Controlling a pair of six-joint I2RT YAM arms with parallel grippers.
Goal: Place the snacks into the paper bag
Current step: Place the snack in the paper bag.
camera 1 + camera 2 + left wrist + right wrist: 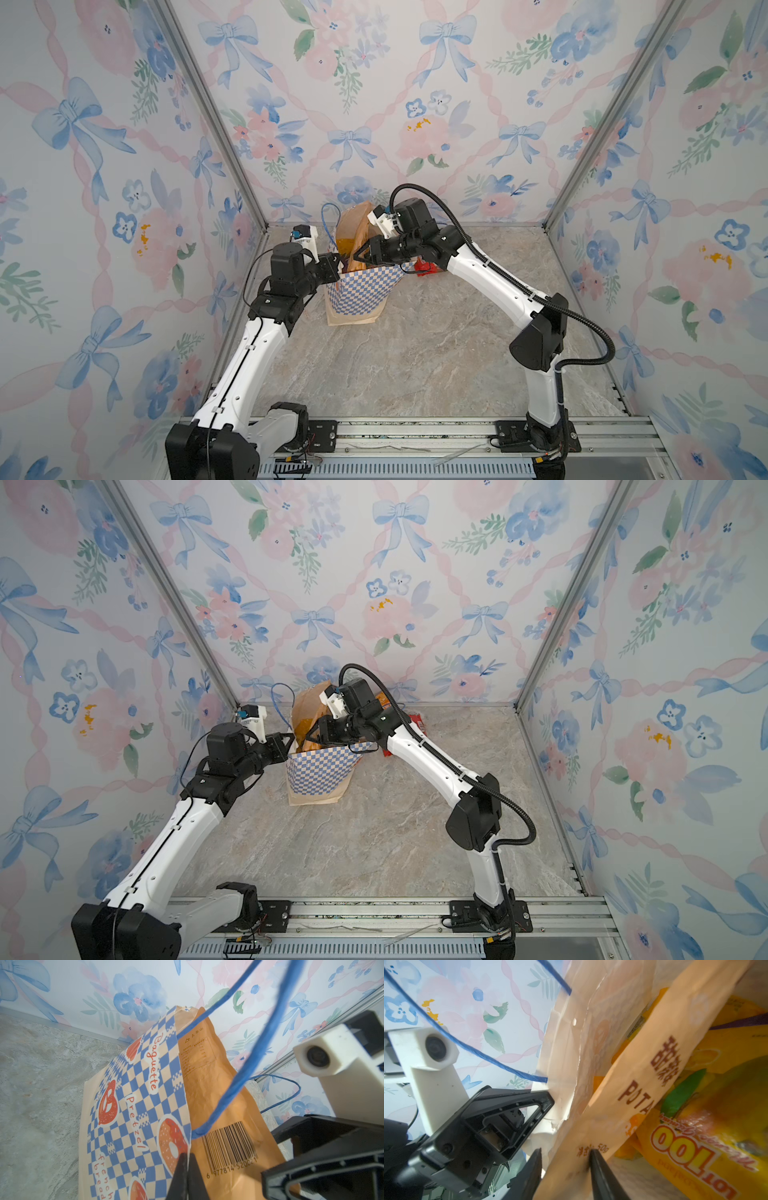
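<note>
The left claw (186, 1159) is clamped shut on the rim of the paper bag (133, 1093), and the mouth is held open by it. The right claw (565, 1150) is set over the mouth with its jaws parted, straddling the kraft pouch (643, 1076). A gap is seen at one finger, so the grip is judged slack, not holding. The pouch is stood tilted inside the bag, just ahead of the right claw, with its upper part sticking out above the rim.

Step judged: the pouch is being dropped in. The left pinch should be held firm so the rim is not folded. The jaws should be fully spread before the right claw is pulled out, and the claw lifted clear of the cord handles (239, 1076), which are looped close to both claws and could be snagged. A push down may be needed on the pouch.

Counts:
- paper bag: one
- kraft pouch: one
- cord handles: two
- yellow packets (695, 1147), past the right claw and deeper in the bag: at least two made out, the rest hidden
- red packet (424, 266), beyond the right claw on the tabletop (415, 353): one
- orange scrap (381, 697), further off: it cannot be told whether this is a separate packet
</note>
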